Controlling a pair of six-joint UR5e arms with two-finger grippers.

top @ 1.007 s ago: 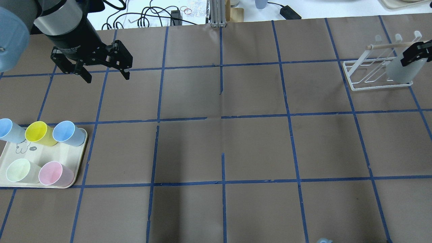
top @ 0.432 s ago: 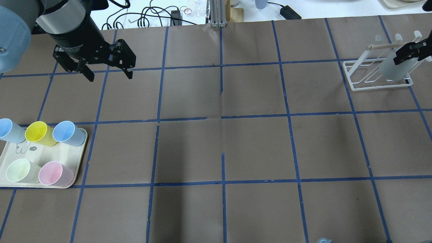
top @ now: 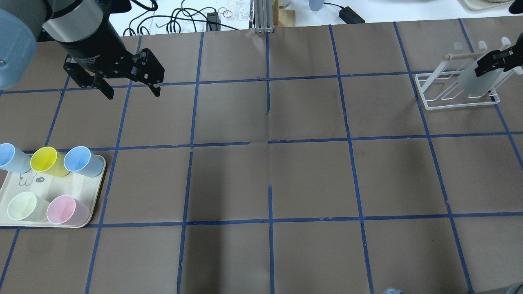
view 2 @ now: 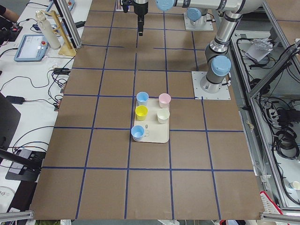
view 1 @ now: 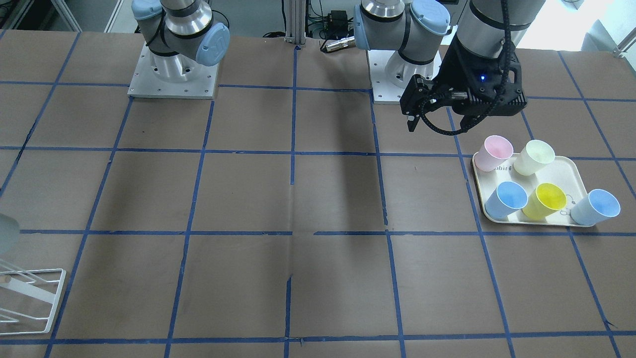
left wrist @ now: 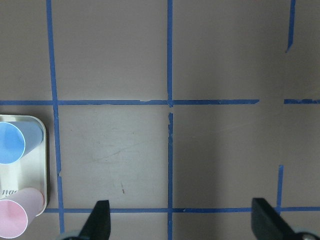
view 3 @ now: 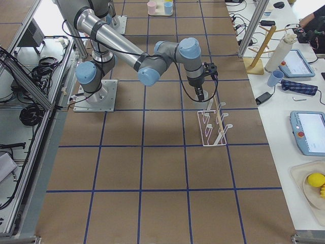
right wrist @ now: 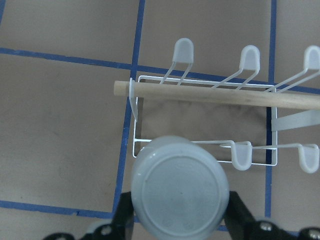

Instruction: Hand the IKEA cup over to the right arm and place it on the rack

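Even, diffuse light from above falls on the matte brown tabletop, which shows no glare. Broad, soft-edged shadow bands darken its middle in the overhead view, and a similar band runs down from the robot's bases in the front-facing view. The white bench beyond the tabletop and the front-facing view's top right corner are washed out. In the right wrist view the IKEA cup, close to the lens, looks slightly soft. The left hand shows only as dark, blurred fingertips at the frame's lower edge.
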